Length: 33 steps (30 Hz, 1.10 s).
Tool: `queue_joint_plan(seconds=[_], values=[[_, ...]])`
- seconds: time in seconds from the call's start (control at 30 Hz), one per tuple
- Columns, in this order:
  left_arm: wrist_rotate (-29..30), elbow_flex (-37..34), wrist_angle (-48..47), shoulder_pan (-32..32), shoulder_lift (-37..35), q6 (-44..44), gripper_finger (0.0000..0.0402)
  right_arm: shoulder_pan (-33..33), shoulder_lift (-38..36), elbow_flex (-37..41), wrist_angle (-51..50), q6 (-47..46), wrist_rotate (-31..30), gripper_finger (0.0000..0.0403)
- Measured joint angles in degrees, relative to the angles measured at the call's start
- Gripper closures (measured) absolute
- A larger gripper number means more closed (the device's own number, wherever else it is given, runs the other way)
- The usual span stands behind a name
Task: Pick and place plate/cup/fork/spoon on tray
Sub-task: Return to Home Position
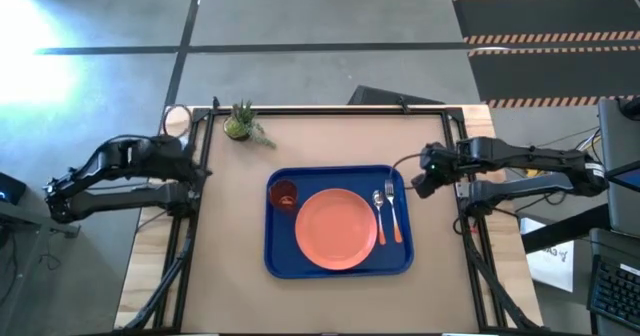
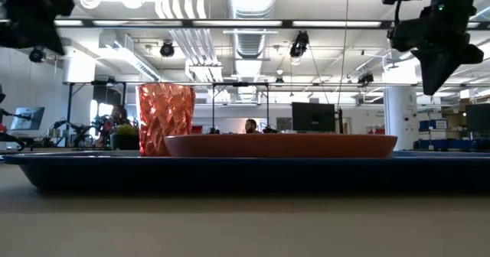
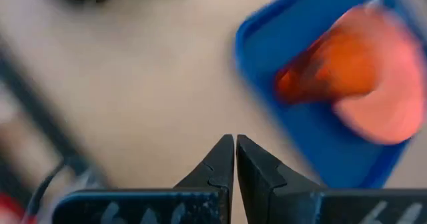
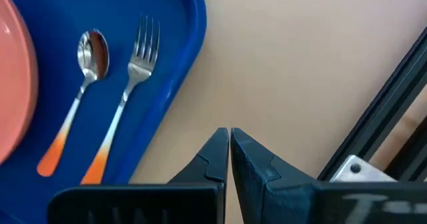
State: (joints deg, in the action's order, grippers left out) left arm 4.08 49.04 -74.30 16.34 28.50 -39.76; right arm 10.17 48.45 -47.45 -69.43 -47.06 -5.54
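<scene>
The right gripper (image 4: 229, 139), clenched and empty, hangs just beside the deep-blue rectangular plastic tray (image 1: 340, 266), nearest the orange-handled fork (image 4: 127, 91) and spoon (image 4: 83, 74). Farther in lie the salmon-orange round plate (image 1: 336, 229) and dark-red translucent cup (image 1: 284, 195). The left gripper (image 3: 235, 144), clenched, waits at the table's left edge; a small green potted plant (image 1: 241, 122) stands at the far edge.

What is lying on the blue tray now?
The tray carries the plate, the cup, the spoon and the fork. The tray floor under the plate is covered.
</scene>
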Motion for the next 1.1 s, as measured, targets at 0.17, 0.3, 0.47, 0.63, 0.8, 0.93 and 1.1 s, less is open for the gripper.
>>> queue_joint_plan(seconds=[0.17,0.3,0.47,0.63,0.8,0.93,1.1], values=[[-0.5,0.0,-1.9,0.0,1.2,-0.3,0.0402,-2.0,0.0,1.2,2.3,-1.4,0.1,0.0394],[-0.5,0.0,3.4,0.0,0.8,4.0,0.0402,-2.4,-0.9,1.6,8.4,2.3,-0.4,0.0394],[-0.5,0.0,6.8,0.0,-0.7,7.1,0.0402,-2.3,-4.9,1.6,13.1,6.0,-3.3,0.0394],[-0.5,0.0,6.3,0.0,-3.8,7.6,0.0402,-2.3,-12.0,1.6,16.4,7.3,-5.6,0.0394],[-0.5,0.0,6.9,0.0,-9.6,7.6,0.0402,-2.3,-20.5,1.6,23.1,9.6,-6.7,0.0394],[-0.6,-0.9,11.1,0.0,-14.8,7.6,0.0402,-2.3,-25.3,1.6,30.1,13.0,-6.5,0.0394],[-1.5,-5.1,19.1,0.0,-22.0,10.9,0.0402,-2.3,-29.2,1.4,33.7,17.1,-5.0,0.0394]])
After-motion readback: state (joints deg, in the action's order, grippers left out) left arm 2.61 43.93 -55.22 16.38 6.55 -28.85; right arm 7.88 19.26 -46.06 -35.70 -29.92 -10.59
